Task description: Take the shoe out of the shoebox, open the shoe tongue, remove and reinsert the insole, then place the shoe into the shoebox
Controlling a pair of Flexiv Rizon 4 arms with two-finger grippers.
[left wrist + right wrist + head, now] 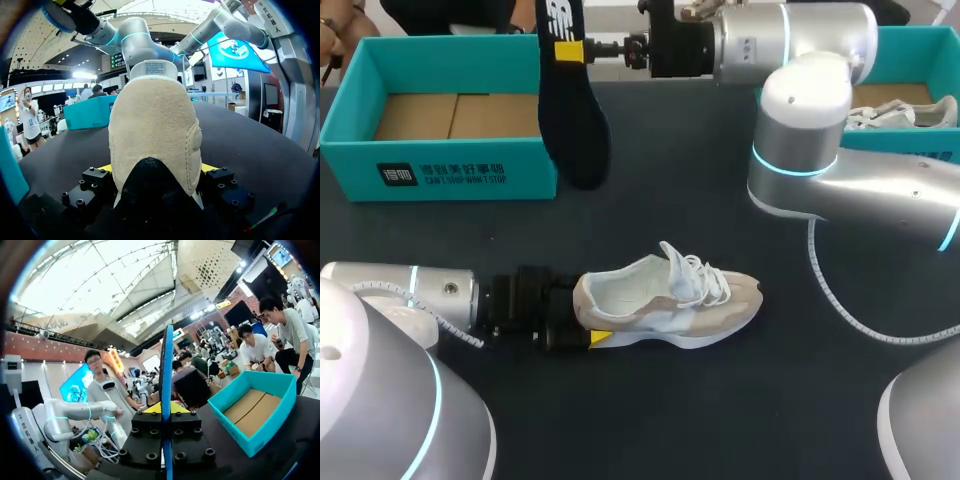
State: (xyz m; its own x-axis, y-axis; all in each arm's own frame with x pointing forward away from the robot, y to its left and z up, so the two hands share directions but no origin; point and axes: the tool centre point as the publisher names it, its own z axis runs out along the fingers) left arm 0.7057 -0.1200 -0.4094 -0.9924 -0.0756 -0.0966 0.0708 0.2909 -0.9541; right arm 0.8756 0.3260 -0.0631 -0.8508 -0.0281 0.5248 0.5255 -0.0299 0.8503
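A white and beige shoe [665, 300] stands on its sole on the dark table, toe to the right. My left gripper [585, 315] is shut on its heel; in the left wrist view the beige heel [155, 130] fills the space between the two yellow tips of my left gripper [157, 172]. My right gripper [570, 50] is shut on the dark insole [570, 120], which hangs down past the right end of the teal shoebox [440, 165]. The right wrist view has the insole [166, 370] edge-on in my right gripper [163, 410], with the shoebox [255, 440] off to one side.
The teal shoebox stands at the back left with its brown floor bare. A second teal box [910, 45] at the back right holds another white shoe [900, 112]. My right arm's elbow [800, 130] rises above the table at the right.
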